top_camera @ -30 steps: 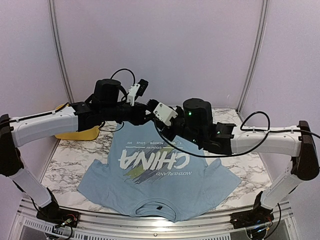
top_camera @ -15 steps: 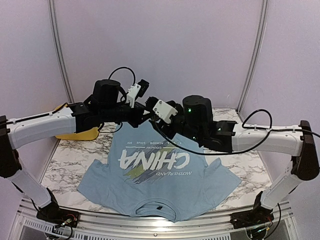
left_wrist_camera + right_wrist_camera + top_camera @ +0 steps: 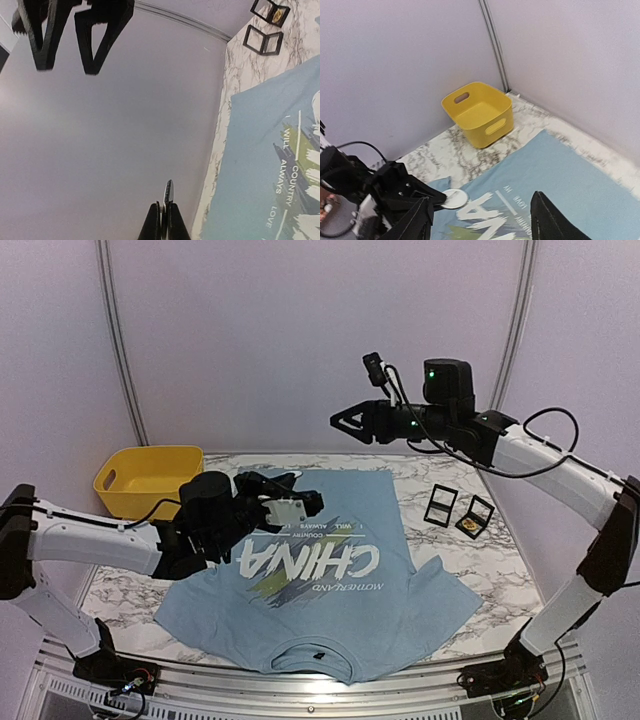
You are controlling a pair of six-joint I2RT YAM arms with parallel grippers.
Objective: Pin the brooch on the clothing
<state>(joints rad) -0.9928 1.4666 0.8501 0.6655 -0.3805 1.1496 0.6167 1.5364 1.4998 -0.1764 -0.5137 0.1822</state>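
Two robot arms stand at a white marble table (image 3: 120, 580), with pale purple walls (image 3: 300, 330) all around. The blue T-shirt (image 3: 330, 610) lies flat in the middle of the table, its neck toward the arms. The left gripper (image 3: 164, 212) is low over the far end of the shirt, squeezed tight on a small round white brooch (image 3: 453, 198). The right gripper (image 3: 338, 423) is high in the air, jaws wide apart, holding nothing. A yellow basket (image 3: 150, 478) sits in the back left corner. Two little black boxes (image 3: 440, 505) sit open on the right, beside the shirt.
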